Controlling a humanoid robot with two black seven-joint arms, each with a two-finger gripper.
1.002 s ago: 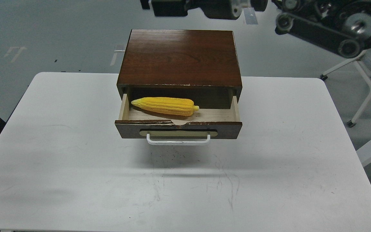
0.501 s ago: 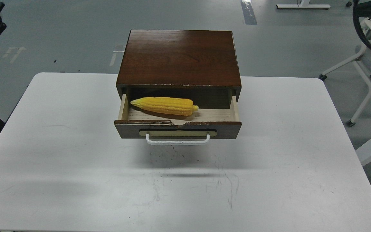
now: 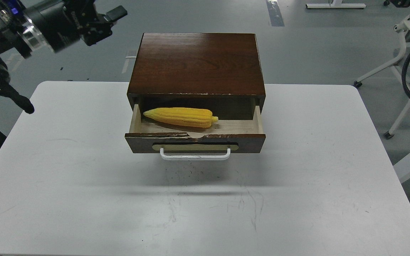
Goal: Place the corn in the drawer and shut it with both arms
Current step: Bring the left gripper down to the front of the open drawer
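Note:
The yellow corn lies on its side in the left part of the open drawer, tapered end to the left. The drawer sticks out of the dark brown wooden box, its white bar handle facing me. My left arm comes in at the upper left. Its gripper hangs in the air to the left of the box's back corner, fingers apart and holding nothing. My right gripper is out of view; only a black cable shows at the right edge.
The box stands at the back middle of a white table. White chair or table legs stand on the grey floor to the right, beyond the table edge.
My left arm has swung into view at the upper left, towards the box. The arm parts that crossed the top a second ago are gone. The corn and drawer have stayed put.

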